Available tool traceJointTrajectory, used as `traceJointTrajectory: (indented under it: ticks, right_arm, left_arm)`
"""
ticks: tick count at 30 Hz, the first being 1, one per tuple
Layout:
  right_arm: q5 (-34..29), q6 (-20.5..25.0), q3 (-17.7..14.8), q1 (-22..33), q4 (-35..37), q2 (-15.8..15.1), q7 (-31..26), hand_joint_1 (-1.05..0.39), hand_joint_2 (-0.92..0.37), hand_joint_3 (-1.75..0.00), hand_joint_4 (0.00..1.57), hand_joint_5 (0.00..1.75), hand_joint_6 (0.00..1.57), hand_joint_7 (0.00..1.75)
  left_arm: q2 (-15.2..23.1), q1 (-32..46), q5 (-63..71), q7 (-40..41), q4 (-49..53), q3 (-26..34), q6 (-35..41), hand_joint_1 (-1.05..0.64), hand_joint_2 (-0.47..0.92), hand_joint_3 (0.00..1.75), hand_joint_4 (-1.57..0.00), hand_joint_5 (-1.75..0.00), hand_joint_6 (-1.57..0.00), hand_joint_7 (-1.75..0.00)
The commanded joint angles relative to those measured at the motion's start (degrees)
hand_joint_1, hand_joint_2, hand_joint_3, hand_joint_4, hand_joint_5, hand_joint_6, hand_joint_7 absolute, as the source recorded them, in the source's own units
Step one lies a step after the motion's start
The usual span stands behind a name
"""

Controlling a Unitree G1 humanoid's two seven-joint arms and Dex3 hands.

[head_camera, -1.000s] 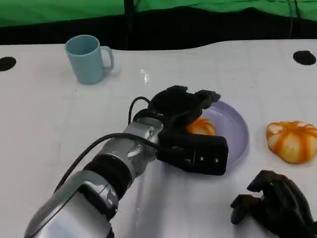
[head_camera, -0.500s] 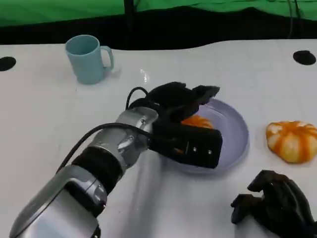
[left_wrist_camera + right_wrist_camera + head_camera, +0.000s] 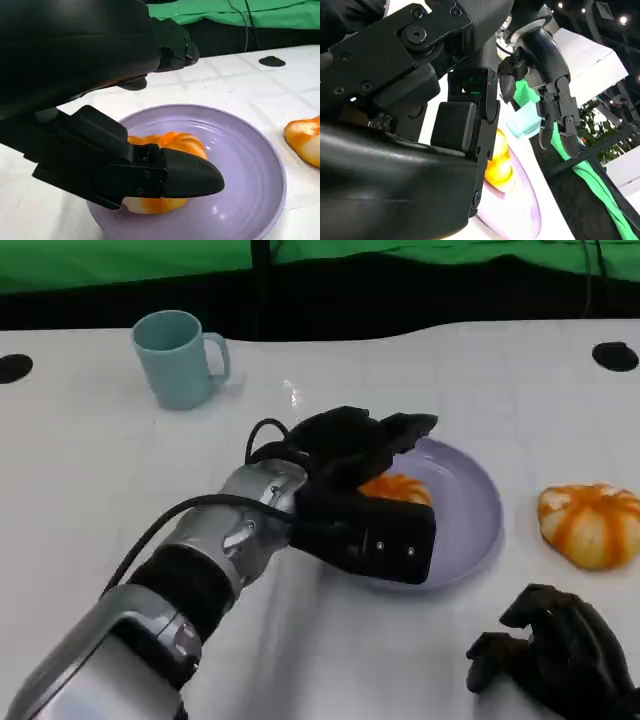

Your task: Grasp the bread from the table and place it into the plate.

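An orange-and-white bread roll lies on the lilac plate at mid-table. My left hand hovers over the plate's left side, its fingers spread above the roll and its thumb low in front of it. In the left wrist view the roll rests on the plate behind the thumb, with the other fingers well above it. A second, similar roll sits on the table to the right of the plate. My right hand rests at the lower right with its fingers curled in, holding nothing.
A light blue mug stands at the back left. Black round marks sit near the table's far corners, and a dark strip and green cloth run behind the far edge. A cable loops off my left wrist.
My left hand and forearm have drawn back a little to the left, off the plate's middle. The roll stays on the plate. The right hand has not moved.
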Motion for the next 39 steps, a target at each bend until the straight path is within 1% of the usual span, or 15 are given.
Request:
traceJointTrajectory:
  ticks: [1,2,4,5,9,11,12,14,16,17,19,21,26,37,39]
  right_arm:
    - [-0.64,-1.95,0.39,1.18,-0.35,-0.15,-0.27,-1.02,-0.77,-0.01,1.57,0.71,1.57,0.33]
    - [-0.70,-1.95,0.36,1.24,-0.44,-0.25,-0.50,-1.02,-0.77,-0.01,1.57,0.72,1.57,0.33]
    - [-0.78,-1.93,0.32,1.32,-0.57,-0.40,-0.78,-1.03,-0.76,-0.01,1.57,0.73,1.57,0.33]
    - [-0.80,-1.92,0.33,1.35,-0.61,-0.43,-0.86,-1.03,-0.76,-0.01,1.57,0.73,1.57,0.34]
    - [-0.56,-1.16,0.37,1.24,-0.74,-0.77,-1.01,-1.02,-0.76,0.00,1.57,0.73,1.57,0.34]
    - [-0.26,-0.94,0.27,1.22,-0.79,-0.65,-1.22,-1.02,-0.75,0.00,1.57,0.73,1.57,0.34]
    - [-0.41,-0.97,0.39,1.26,-0.92,-0.62,-1.40,-1.02,-0.75,0.00,1.57,0.73,1.57,0.33]
    - [-0.66,-1.05,0.63,1.36,-1.22,-0.58,-1.74,-1.03,-0.75,0.00,1.57,0.74,1.57,0.34]
    - [-0.52,-0.97,0.72,1.35,-1.22,-0.57,-1.64,-1.04,-0.75,0.00,1.57,0.74,1.57,0.35]
    - [-0.47,-0.90,0.78,1.34,-1.21,-0.62,-1.51,-1.03,-0.75,0.00,1.57,0.74,1.57,0.34]
    - [-0.32,-0.53,0.85,1.36,-1.37,-0.65,-1.57,-1.03,-0.75,0.00,1.57,0.75,1.57,0.34]
    - [0.10,0.46,0.75,1.46,-1.85,-0.54,-2.11,-1.04,-0.74,0.00,1.57,0.75,1.57,0.35]
    - [0.31,-0.20,0.77,1.35,-1.63,-0.51,-1.31,-1.02,-0.74,-0.01,1.57,0.72,1.57,0.34]
    - [-0.25,-0.12,1.29,1.41,-2.21,-0.67,-2.21,-1.04,-0.76,-0.01,1.57,0.74,1.57,0.36]
    - [-0.09,0.33,1.27,1.32,-2.40,-0.72,-2.34,-1.04,-0.75,0.00,1.57,0.75,1.57,0.36]
  left_arm:
    - [7.38,8.46,-5.81,-4.80,-13.89,4.82,-3.67,-0.94,0.92,0.49,-0.13,-0.45,-0.09,-0.04]
    - [8.61,12.68,-8.81,-2.98,-16.54,7.38,-7.53,-0.94,0.92,0.49,-0.13,-0.45,-0.10,-0.05]
    - [10.09,18.19,-12.60,-0.97,-20.11,10.85,-12.43,-0.76,0.92,0.43,-0.37,-0.54,-0.36,-0.14]
    - [10.38,19.45,-13.40,-0.70,-20.99,11.71,-13.55,-0.74,0.92,0.43,-0.40,-0.55,-0.40,-0.15]
    - [8.75,23.58,-19.27,0.00,-20.99,15.45,-19.06,-0.66,0.92,0.39,-0.54,-0.62,-0.57,-0.22]
    - [7.95,25.04,-22.18,-0.42,-20.35,16.93,-22.01,-0.64,0.92,0.36,-0.54,-0.88,-0.64,-0.33]
    - [7.30,26.27,-24.91,-1.54,-20.53,17.86,-23.27,-0.63,0.92,0.36,-0.54,-0.93,-0.64,-0.35]
    - [6.22,28.28,-30.00,-4.26,-21.23,19.24,-24.56,-0.61,0.92,0.35,-0.52,-1.21,-0.64,-0.56]
    - [5.65,29.75,-33.41,-6.53,-22.12,20.16,-24.95,-0.60,0.92,0.35,-0.51,-1.29,-0.62,-0.64]
    - [5.31,30.97,-36.27,-8.42,-22.86,20.76,-24.97,-0.59,0.92,0.37,-0.58,-1.54,-0.60,-0.80]
    - [4.67,33.15,-41.00,-11.72,-24.37,21.89,-24.00,-0.60,0.92,0.39,-0.65,-1.69,-0.55,-1.03]
    - [4.04,35.15,-45.01,-14.48,-26.10,22.94,-21.47,-0.64,0.92,0.39,-0.62,-1.74,-0.52,-1.27]
    - [2.98,40.97,-50.17,-17.57,-30.24,25.30,-17.61,-0.68,0.92,0.41,-0.61,-1.75,-0.51,-1.51]
    - [-1.77,45.79,-64.15,-29.17,-31.04,31.02,-8.59,-0.69,0.92,0.38,-0.71,-1.75,-0.54,-1.61]
    - [-2.22,47.04,-66.27,-31.48,-30.72,31.87,-6.32,-0.72,0.92,0.37,-0.76,-1.75,-0.53,-1.72]
